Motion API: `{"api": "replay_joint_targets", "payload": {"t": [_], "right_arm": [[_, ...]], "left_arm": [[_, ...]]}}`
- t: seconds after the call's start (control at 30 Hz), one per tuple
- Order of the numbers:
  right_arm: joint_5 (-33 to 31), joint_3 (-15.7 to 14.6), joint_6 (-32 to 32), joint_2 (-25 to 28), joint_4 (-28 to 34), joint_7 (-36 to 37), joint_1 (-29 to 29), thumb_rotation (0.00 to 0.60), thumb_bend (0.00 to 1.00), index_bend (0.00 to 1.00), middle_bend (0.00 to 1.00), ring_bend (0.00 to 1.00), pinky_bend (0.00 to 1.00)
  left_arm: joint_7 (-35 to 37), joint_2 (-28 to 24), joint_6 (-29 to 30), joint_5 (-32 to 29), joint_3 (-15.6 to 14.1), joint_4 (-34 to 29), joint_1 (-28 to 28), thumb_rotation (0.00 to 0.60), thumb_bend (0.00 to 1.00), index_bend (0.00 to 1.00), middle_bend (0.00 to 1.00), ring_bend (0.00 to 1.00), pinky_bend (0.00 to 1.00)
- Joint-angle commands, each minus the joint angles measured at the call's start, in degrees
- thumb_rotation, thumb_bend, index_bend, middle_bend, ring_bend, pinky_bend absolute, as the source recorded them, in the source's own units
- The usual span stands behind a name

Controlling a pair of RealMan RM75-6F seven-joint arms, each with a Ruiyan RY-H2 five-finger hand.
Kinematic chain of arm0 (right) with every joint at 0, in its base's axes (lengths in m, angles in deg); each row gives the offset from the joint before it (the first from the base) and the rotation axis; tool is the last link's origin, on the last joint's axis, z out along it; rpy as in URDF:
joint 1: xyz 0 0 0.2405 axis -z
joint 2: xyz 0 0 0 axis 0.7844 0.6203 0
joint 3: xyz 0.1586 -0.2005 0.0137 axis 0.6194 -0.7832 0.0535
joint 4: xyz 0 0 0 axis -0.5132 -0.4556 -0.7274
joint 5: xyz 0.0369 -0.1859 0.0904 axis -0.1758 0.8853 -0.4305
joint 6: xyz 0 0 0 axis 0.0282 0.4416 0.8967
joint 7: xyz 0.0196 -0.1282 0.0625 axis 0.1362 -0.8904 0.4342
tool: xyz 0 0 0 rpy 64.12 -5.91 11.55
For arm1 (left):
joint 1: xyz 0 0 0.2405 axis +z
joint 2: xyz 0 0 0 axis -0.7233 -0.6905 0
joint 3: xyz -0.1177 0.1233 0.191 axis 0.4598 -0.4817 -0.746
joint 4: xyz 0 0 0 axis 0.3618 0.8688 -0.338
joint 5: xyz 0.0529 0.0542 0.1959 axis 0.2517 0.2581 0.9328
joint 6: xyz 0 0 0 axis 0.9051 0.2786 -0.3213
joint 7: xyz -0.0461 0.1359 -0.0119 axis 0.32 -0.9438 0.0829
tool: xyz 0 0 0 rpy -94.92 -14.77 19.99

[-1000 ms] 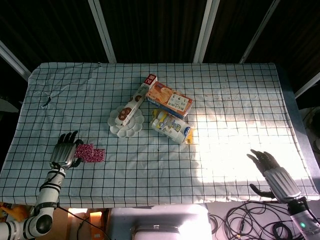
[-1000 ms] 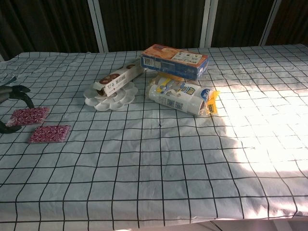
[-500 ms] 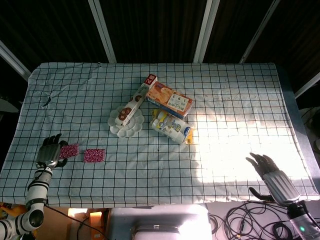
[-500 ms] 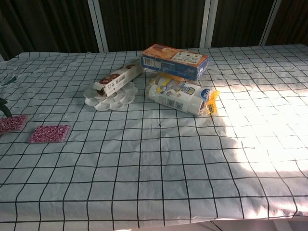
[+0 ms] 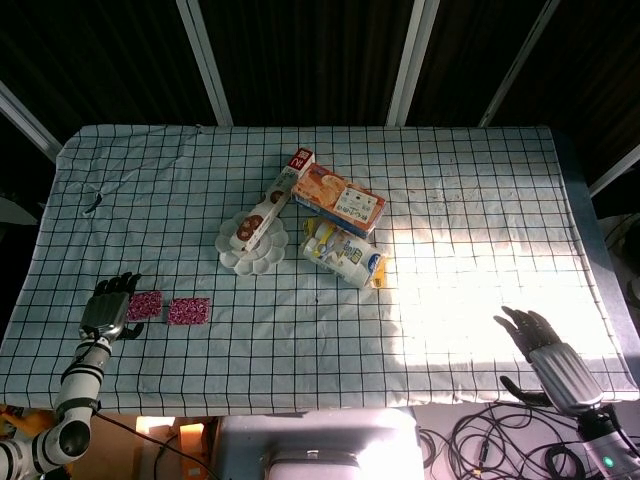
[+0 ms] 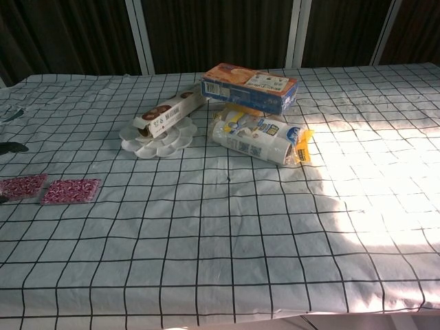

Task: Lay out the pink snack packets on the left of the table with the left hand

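Two pink snack packets lie side by side on the checked cloth near the front left corner. The left packet (image 5: 146, 305) (image 6: 22, 185) lies flat with my left hand (image 5: 108, 305) open at its left edge; the chest view shows only dark fingertips (image 6: 10, 146) at the frame's left border. The right packet (image 5: 189, 311) (image 6: 71, 190) lies free, a small gap from the first. My right hand (image 5: 545, 350) hovers off the table's front right corner, fingers spread, holding nothing.
A white flower-shaped dish (image 5: 254, 243) carries a long biscuit box (image 5: 275, 200) at mid-table. Beside it are an orange cracker box (image 5: 340, 198) and a white and blue bag (image 5: 344, 254). Cables (image 5: 500, 440) lie below the front right edge.
The left hand drew one packet leftwards away from the other, then shifted it back slightly right, so the two now lie side by side. The right hand barely moved.
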State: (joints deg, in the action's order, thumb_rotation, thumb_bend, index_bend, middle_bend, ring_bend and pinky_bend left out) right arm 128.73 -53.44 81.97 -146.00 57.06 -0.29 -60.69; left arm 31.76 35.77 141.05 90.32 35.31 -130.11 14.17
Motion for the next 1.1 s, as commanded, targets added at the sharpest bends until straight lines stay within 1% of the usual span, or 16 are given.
{"api": "replay_joint_targets", "payload": {"t": [0.03, 0.1, 0.17, 0.27, 0.43, 0.57, 0.87, 1.0, 1.1], "right_arm": [[0.11, 0.00, 0.05, 0.08, -0.02, 0.14, -0.02, 0.600, 0.24, 0.00, 0.00, 0.00, 0.00], [0.33, -0.21, 0.19, 0.13, 0.04, 0.15, 0.15, 0.600, 0.24, 0.00, 0.00, 0.00, 0.00], [0.39, -0.24, 0.20, 0.15, 0.03, 0.24, 0.15, 0.600, 0.24, 0.00, 0.00, 0.00, 0.00], [0.41, -0.28, 0.33, 0.22, 0.04, 0.36, 0.26, 0.600, 0.24, 0.00, 0.00, 0.00, 0.00], [0.05, -0.42, 0.14, 0.66, 0.39, 0.61, 0.44, 0.600, 0.24, 0.00, 0.00, 0.00, 0.00], [0.31, -0.53, 0.65, 0.86, 0.27, 0.89, 0.73, 0.600, 0.24, 0.00, 0.00, 0.00, 0.00], [0.55, -0.62, 0.63, 0.81, 0.21, 0.82, 0.84, 0.600, 0.24, 0.00, 0.00, 0.00, 0.00], [0.24, -0.36, -0.01, 0.78, 0.15, 0.92, 0.44, 0.600, 0.24, 0.00, 0.00, 0.00, 0.00], [-0.07, -0.09, -0.51, 0.78, 0.11, 1.03, 0.09, 0.600, 0.24, 0.00, 0.00, 0.00, 0.00]], "left_arm": [[0.87, -1.97, 1.68, 4.97, -0.34, -4.80, 0.41, 0.600, 0.32, 0.06, 0.00, 0.00, 0.00], [-0.36, -1.89, 2.25, 6.77, -0.93, -6.30, 0.13, 0.600, 0.33, 0.09, 0.00, 0.00, 0.00], [-2.15, -1.37, 2.37, 7.03, -1.33, -7.11, -0.40, 0.600, 0.33, 0.09, 0.00, 0.00, 0.00], [-5.16, 0.02, 1.88, 5.90, -1.43, -7.48, -1.75, 0.600, 0.33, 0.09, 0.00, 0.00, 0.00], [-8.81, 2.61, 0.68, 2.42, -0.95, -5.45, -4.03, 0.600, 0.33, 0.10, 0.00, 0.00, 0.00], [-11.88, 4.02, 1.34, 0.12, -1.57, -4.57, -4.86, 0.600, 0.33, 0.12, 0.00, 0.00, 0.00], [-12.49, 5.05, 1.64, -0.44, -2.13, -4.20, -5.23, 0.600, 0.33, 0.19, 0.00, 0.00, 0.00], [-11.99, 5.72, 1.09, -1.05, -1.88, -2.84, -5.51, 0.600, 0.33, 0.22, 0.00, 0.00, 0.00], [-11.82, 6.12, 0.97, -1.38, -1.82, -1.93, -5.62, 0.600, 0.32, 0.26, 0.00, 0.00, 0.00]]}}
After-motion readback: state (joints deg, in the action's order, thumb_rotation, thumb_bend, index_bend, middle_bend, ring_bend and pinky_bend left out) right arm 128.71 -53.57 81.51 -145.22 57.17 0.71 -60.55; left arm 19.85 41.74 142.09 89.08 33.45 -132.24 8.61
